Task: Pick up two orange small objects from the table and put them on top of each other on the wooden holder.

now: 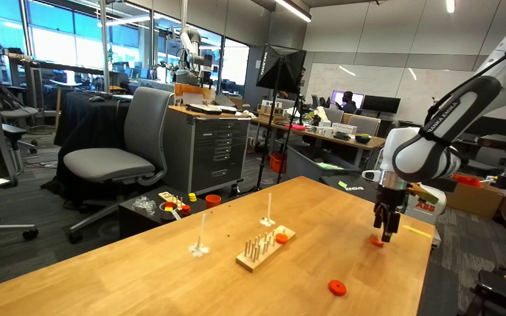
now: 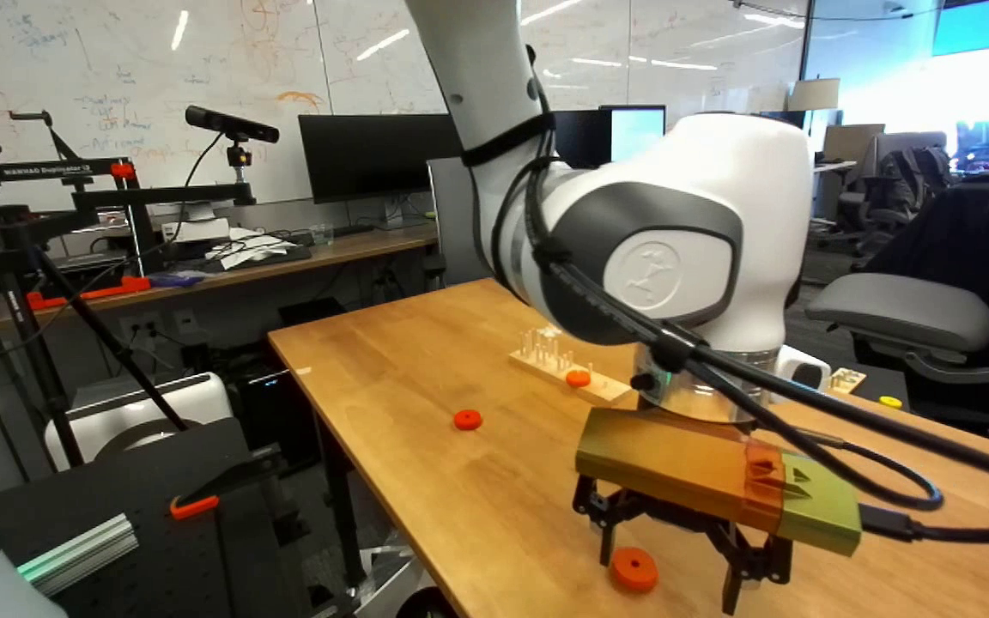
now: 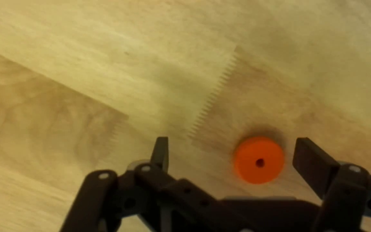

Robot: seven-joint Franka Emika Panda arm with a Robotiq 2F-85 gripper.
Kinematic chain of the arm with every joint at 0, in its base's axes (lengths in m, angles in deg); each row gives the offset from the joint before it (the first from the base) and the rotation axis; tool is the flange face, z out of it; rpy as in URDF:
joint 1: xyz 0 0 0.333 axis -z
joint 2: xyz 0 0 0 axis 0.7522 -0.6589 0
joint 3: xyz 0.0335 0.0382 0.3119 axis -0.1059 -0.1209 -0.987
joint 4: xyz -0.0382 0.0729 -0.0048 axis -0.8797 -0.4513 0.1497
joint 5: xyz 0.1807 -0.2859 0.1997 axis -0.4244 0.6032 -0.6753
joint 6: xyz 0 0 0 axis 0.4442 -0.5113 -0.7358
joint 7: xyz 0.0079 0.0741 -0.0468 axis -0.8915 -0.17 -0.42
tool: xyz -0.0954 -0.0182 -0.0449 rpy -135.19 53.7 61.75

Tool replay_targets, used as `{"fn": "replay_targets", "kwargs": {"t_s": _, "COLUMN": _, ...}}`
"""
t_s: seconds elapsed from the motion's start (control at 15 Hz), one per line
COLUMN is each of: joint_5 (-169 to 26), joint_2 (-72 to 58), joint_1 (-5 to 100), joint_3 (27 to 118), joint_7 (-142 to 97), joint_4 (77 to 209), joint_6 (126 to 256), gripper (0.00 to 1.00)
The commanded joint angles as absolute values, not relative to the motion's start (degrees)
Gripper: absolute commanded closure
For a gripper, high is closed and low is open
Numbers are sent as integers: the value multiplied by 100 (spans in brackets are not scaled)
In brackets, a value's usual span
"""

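Biggest thing we're looking at is the blond wood table, with the gripper down low over one end of it. The white arm comes next, bent right above the gripper, and we've got a grey chair well away from it. The gripper itself points down with its fingers spread wide apart. Going smaller, the wooden holder lies flat with its pegs up, well to the left of the gripper in an exterior view. A slim rod and another pale rod stand upright near the holder, farther from the gripper. There's a yellow strip on the table just to the gripper's right in that same view. Down to the tiniest stuff: one orange piece lies flat on the table between the fingers, closer to one than the other, with wood showing on both sides. A second piece lies well apart from the gripper, nearer the camera in that exterior view. A third piece sits on the holder; we can't tell if a peg runs through it.
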State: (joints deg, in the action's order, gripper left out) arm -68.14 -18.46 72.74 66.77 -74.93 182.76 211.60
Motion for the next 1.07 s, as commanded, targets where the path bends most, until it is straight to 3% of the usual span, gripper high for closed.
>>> {"fn": "replay_targets", "kwargs": {"t_s": 0.0, "joint_5": -7075, "joint_2": -1036, "joint_1": 7399, "joint_3": 6493, "joint_7": -8037, "joint_4": 19261, "joint_6": 21520, "gripper": 0}}
{"fn": "replay_targets", "kwargs": {"t_s": 1.0, "joint_5": -7432, "joint_2": -1002, "joint_1": 6471, "joint_3": 6679, "joint_7": -7115, "joint_4": 18919, "joint_6": 21214, "gripper": 0}}
